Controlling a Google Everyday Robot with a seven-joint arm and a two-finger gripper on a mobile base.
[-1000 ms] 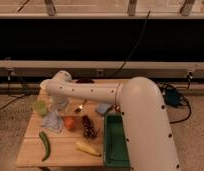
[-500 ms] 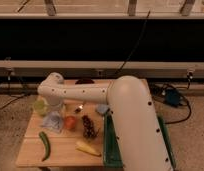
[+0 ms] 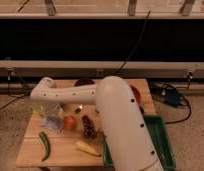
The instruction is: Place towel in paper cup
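The towel, a pale blue-grey cloth, lies crumpled on the left part of the wooden table. My gripper hangs from the white arm's wrist right above the towel, at its upper edge, pointing down. A small light green cup stands just left of the gripper. The paper cup is hidden or out of view; the arm covers much of the table's middle and back.
An orange round fruit and a dark grape-like cluster lie right of the towel. A green pepper and a yellow piece sit near the front edge. A green tray is at the right, and a dark bowl at the back.
The wrist has swung left and down across the table, ending over the towel. The objects on the table have not moved.
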